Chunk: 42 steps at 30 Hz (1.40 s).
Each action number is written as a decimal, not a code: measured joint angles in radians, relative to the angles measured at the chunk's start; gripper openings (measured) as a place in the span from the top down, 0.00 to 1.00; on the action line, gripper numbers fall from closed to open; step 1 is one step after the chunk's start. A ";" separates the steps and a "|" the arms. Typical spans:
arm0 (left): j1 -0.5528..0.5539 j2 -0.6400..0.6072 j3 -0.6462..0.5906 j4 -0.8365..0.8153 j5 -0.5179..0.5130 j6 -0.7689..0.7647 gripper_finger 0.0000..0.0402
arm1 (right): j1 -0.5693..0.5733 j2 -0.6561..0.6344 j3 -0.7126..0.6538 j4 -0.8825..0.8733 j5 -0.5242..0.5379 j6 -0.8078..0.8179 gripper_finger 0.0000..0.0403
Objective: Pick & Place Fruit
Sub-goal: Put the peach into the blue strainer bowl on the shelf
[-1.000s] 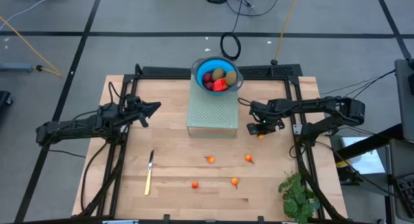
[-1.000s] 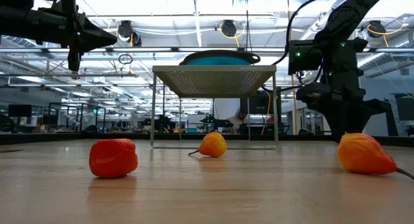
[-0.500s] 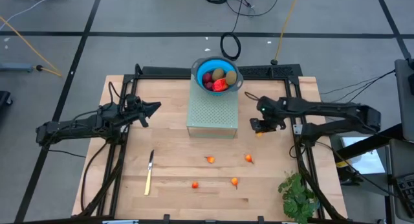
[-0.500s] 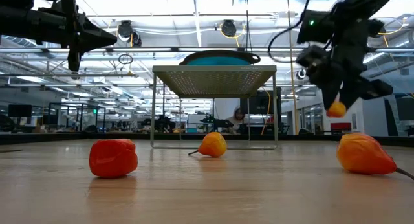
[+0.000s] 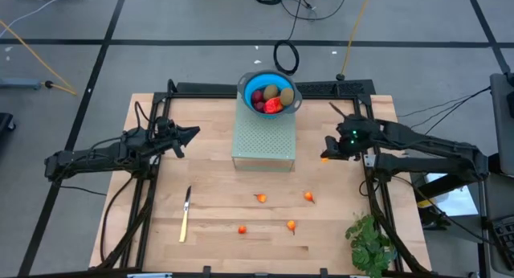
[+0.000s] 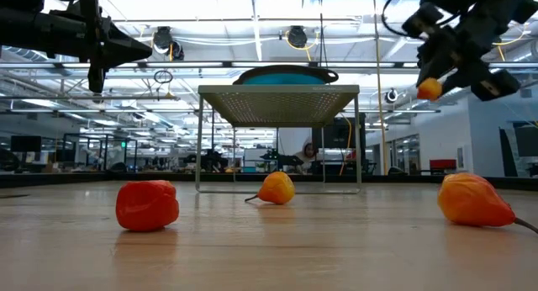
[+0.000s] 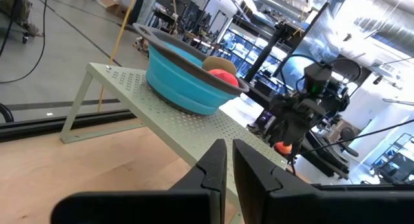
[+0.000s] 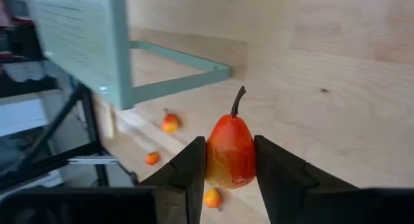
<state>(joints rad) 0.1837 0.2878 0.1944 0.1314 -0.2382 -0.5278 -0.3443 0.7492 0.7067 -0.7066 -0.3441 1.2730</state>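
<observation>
My right gripper (image 5: 328,156) hangs above the table's right part, beside the green perforated stand (image 5: 263,140), and is shut on a small orange pear-shaped fruit (image 8: 229,153). That fruit also shows high up in the low view (image 6: 429,89). A blue bowl (image 5: 255,79) with red and olive fruit stands on the stand's far end. Several tiny orange fruits (image 5: 261,198) (image 5: 309,197) (image 5: 291,226) lie on the table toward its near edge. My left gripper (image 5: 193,133) waits shut above the table's left part, pointing level at the stand. My right gripper pinches the orange fruit's rounded body (image 8: 217,156) between its two fingers, one on each side. The fingers slant downward from the table's right side. The fruit is lifted clear of the table, and its thin stem (image 8: 239,98) points away from the gripper.
A yellow-handled knife (image 5: 185,214) lies on the left near part of the table. A leafy green plant (image 5: 369,242) stands at the near right corner. Black frame rails (image 5: 369,190) run along both sides.
My right gripper has risen from the table beside the stand, tipping from steeply downward to a shallower slant. The orange fruit has gone up with it, from table height to about the height of the stand's top.
</observation>
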 joint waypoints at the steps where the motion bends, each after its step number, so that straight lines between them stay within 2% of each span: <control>1: 0.000 0.000 0.000 0.000 0.000 0.000 0.94 | 0.000 -0.017 0.000 0.000 0.000 0.004 0.72; 11: 0.000 0.000 0.000 0.000 0.000 0.000 0.94 | 0.000 -0.136 0.000 0.023 0.002 0.039 0.73; 20: 0.000 0.000 0.000 0.000 0.000 0.000 0.94 | 0.000 -0.152 0.000 0.131 0.007 0.026 0.73; 34: 0.000 0.000 0.000 0.000 0.000 0.000 0.94 | 0.000 -0.152 0.000 0.427 0.003 -0.440 0.72; 42: 0.000 0.000 0.000 0.000 0.000 0.000 0.94 | 0.000 -0.151 0.000 0.517 0.003 -0.685 0.72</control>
<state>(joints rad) 0.1837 0.2876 0.1947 0.1316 -0.2382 -0.5282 -0.3443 0.5977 0.7067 -0.1894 -0.3412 0.5877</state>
